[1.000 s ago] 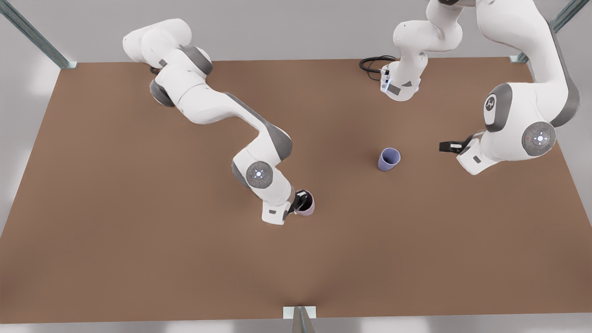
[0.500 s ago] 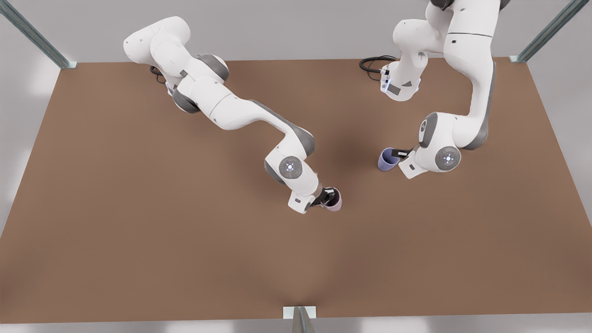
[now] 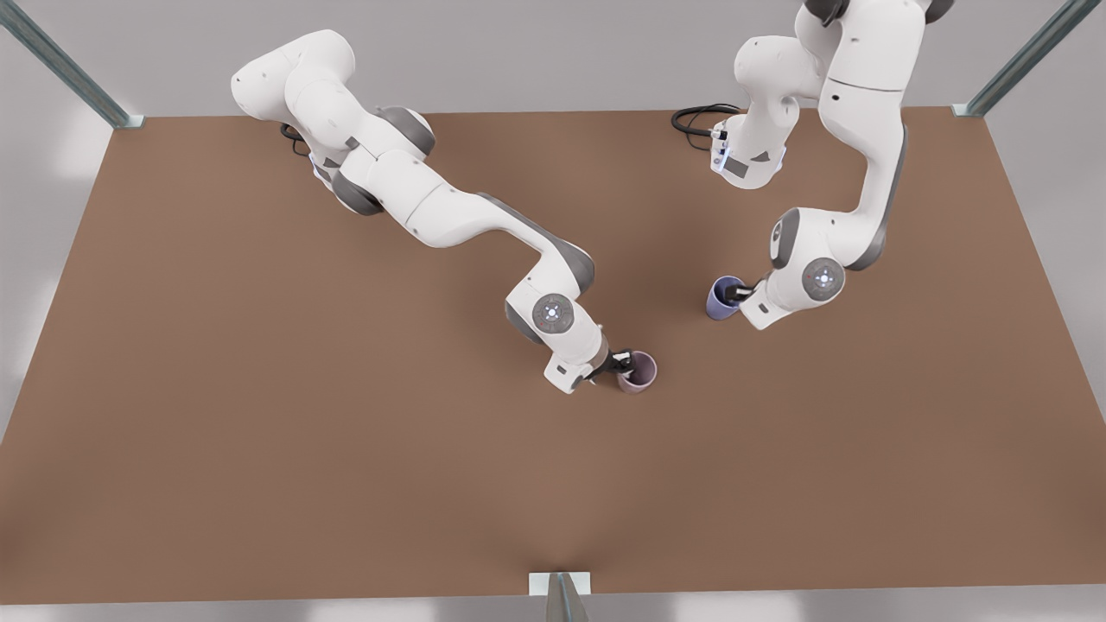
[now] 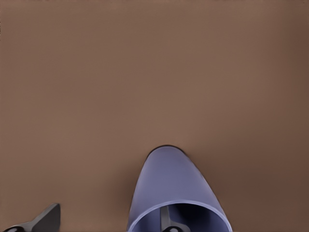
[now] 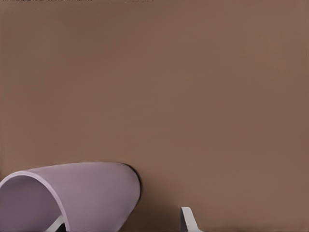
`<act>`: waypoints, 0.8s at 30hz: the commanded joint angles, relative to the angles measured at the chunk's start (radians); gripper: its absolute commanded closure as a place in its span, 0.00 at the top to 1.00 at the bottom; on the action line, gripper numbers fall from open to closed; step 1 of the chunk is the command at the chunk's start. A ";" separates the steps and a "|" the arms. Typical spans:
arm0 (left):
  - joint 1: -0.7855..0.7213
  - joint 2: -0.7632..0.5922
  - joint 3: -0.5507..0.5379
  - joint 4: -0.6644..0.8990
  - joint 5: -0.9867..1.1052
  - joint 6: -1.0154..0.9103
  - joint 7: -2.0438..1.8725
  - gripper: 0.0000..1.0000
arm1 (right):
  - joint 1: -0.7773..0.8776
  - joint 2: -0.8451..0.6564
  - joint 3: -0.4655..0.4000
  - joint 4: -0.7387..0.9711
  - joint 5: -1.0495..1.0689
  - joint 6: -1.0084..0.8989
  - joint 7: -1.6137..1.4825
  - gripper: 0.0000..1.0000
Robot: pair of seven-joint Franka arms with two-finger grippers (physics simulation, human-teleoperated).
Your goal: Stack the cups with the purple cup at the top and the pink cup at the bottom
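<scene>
The left claw (image 3: 733, 294) straddles the purple cup's (image 3: 722, 298) rim, fingers apart, while the right claw (image 3: 619, 365), also apart, straddles the pink cup (image 3: 637, 372) nearer the desk's (image 3: 259, 389) front edge.

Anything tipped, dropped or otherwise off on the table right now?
Nothing stands out. The pink cup and the purple cup both stand upright and apart on the table. The right gripper straddles the pink cup's rim, one finger inside; the left gripper straddles the purple cup's rim likewise.
</scene>
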 commanded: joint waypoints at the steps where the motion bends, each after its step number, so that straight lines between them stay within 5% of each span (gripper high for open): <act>1: 0.000 0.004 0.000 -0.001 -0.001 0.074 -0.026 0.90 | 0.012 -0.002 -0.006 0.002 0.000 0.015 0.127 0.85; 2: -0.003 0.002 -0.002 -0.001 -0.029 0.073 -0.026 0.62 | 0.014 -0.002 -0.008 0.001 0.000 0.015 0.127 0.85; 3: -0.005 0.002 -0.002 -0.001 -0.030 0.070 -0.026 0.46 | 0.014 -0.002 -0.009 0.001 0.000 0.015 0.128 0.85; 7: -0.008 0.001 -0.003 -0.001 -0.032 0.056 -0.026 0.24 | 0.014 -0.007 -0.012 0.001 0.000 0.012 0.145 0.88; 9: -0.008 -0.001 -0.003 -0.001 -0.032 0.050 -0.026 0.21 | 0.014 -0.024 -0.006 0.002 0.001 0.001 0.146 1.00; 13: -0.009 -0.002 -0.008 0.001 -0.032 0.007 -0.026 0.21 | -0.037 -0.214 -0.003 -0.073 -0.002 -0.155 0.128 1.00; 17: -0.009 -0.047 -0.006 0.077 -0.030 -0.177 -0.028 0.21 | -0.365 -0.614 -0.011 -0.510 -0.025 -0.243 -0.067 1.00; 21: -0.067 -0.027 -0.006 0.453 -0.021 -0.556 -0.166 0.21 | -0.654 -0.956 -0.009 -0.849 -0.025 -0.314 -0.337 1.00; 24: -0.159 0.094 -0.006 0.755 -0.018 -0.673 -0.383 0.21 | -0.788 -1.051 -0.011 -0.845 0.015 -0.493 -0.511 1.00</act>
